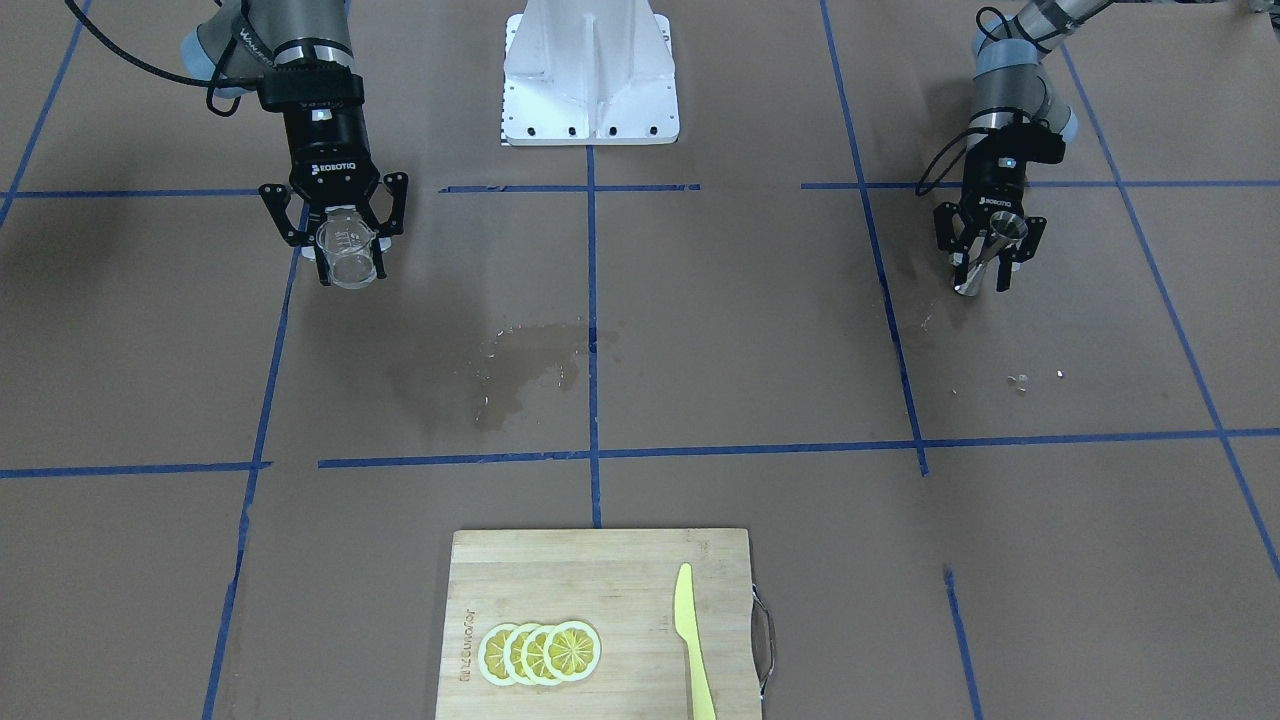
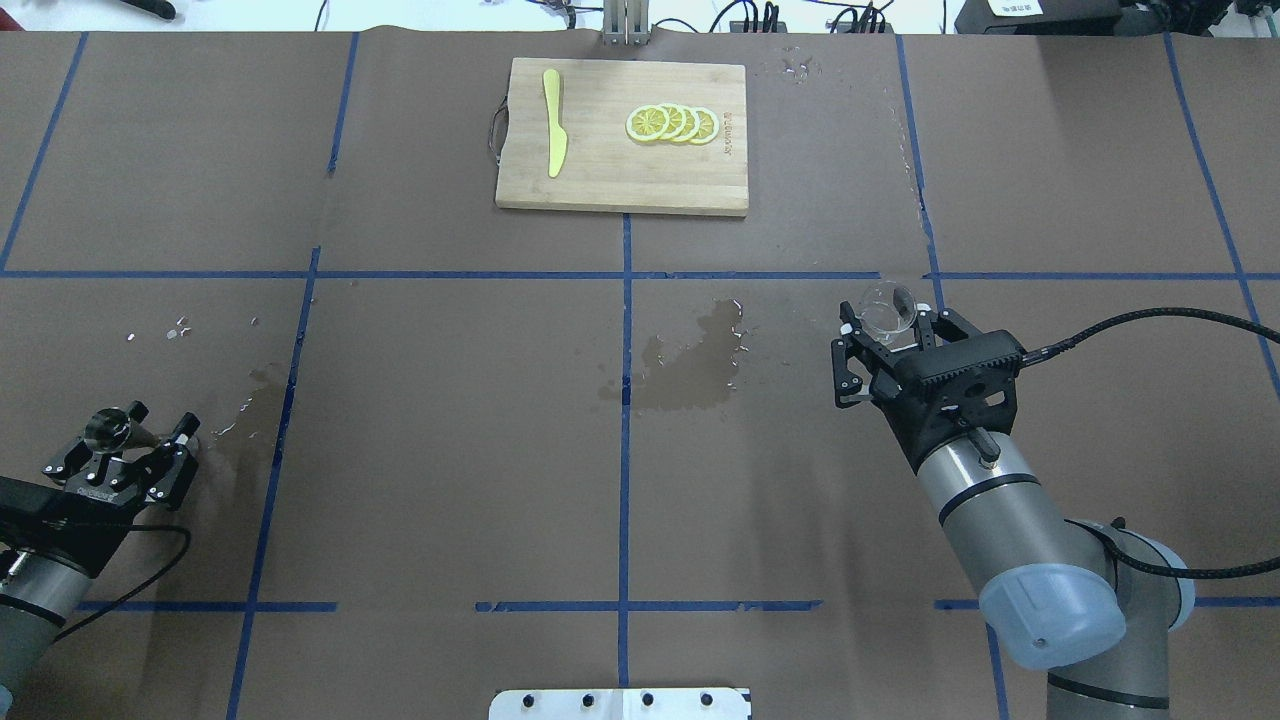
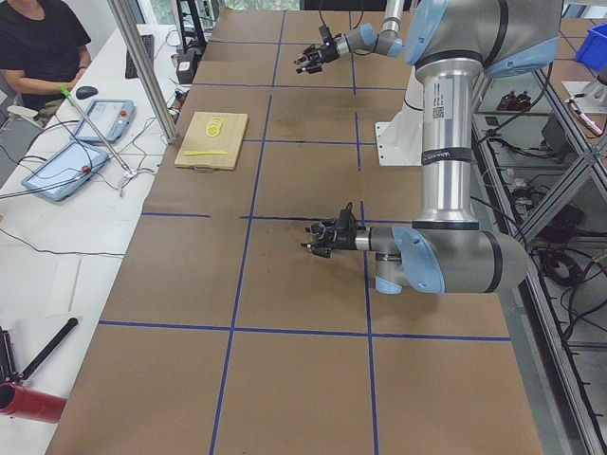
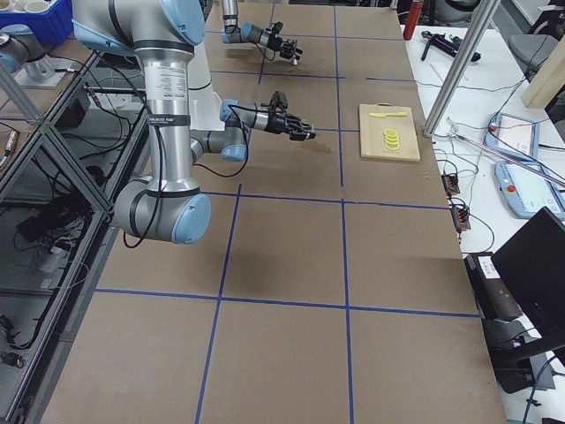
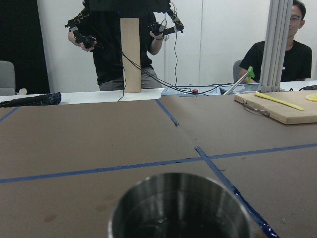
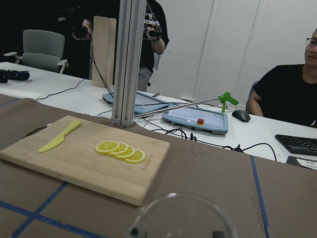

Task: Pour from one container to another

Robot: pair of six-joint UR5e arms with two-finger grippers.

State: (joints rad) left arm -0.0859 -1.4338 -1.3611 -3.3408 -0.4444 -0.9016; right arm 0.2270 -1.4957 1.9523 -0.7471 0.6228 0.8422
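Observation:
The clear glass cup (image 1: pixel 345 250) sits between the fingers of my right gripper (image 1: pixel 352 272), which is shut on it and holds it upright well above the table. The overhead view shows the glass cup (image 2: pixel 888 310) right of centre, and its rim (image 6: pixel 178 215) fills the bottom of the right wrist view. The steel jigger (image 1: pixel 990 255) stands in my left gripper (image 1: pixel 983 275), which is opening around it at the table's far side. Its open top (image 5: pixel 181 208) is close in the left wrist view, dark inside. The two containers are far apart.
A wet patch (image 2: pixel 690 365) darkens the paper mid-table, with droplets (image 2: pixel 180 328) near the left arm. A bamboo cutting board (image 2: pixel 600 180) holds lemon slices (image 2: pixel 672 123) and a yellow knife (image 2: pixel 553 135). The white robot base (image 1: pixel 590 75) stands between the arms. People (image 6: pixel 292 94) are beyond the table.

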